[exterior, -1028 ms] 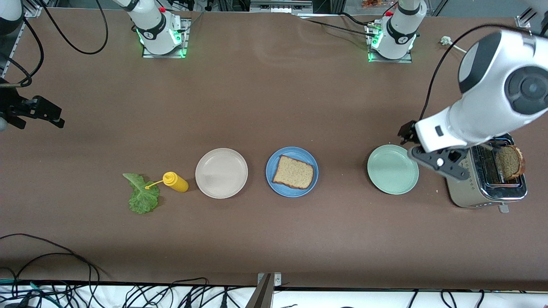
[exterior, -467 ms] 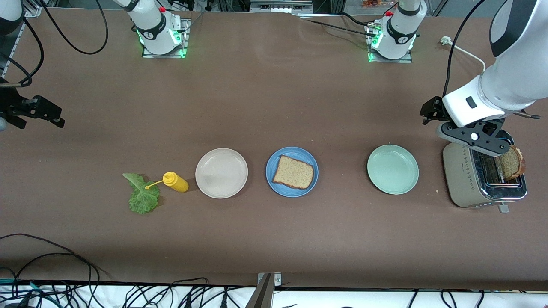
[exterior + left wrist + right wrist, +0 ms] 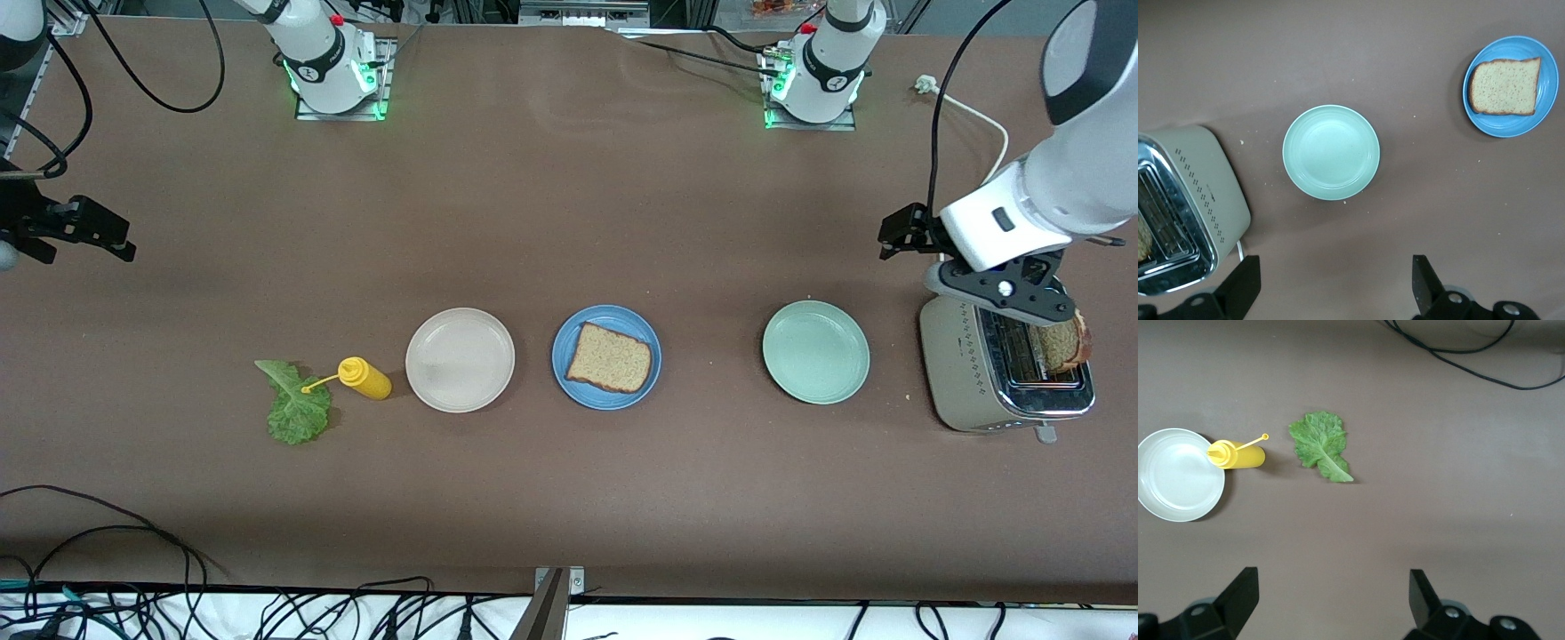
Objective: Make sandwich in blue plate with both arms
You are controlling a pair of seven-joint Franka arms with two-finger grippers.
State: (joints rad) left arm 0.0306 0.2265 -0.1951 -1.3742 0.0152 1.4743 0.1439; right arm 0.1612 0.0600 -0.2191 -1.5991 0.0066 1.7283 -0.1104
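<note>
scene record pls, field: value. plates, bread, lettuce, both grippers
blue plate: centre of the plate row, one bread slice on it
beige plate: bare, toward the right arm's end
pale green plate: bare, beside the toaster
second bread slice: standing in a toaster slot
lettuce leaf: on the table beside the yellow squeeze bottle
left gripper: open, over the toaster
right gripper: open, holding nothing, at the right arm's end of the table
sandwich: not assembled

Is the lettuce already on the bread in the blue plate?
No, the lettuce lies on the table beside the mustard bottle, apart from the bread.
</note>
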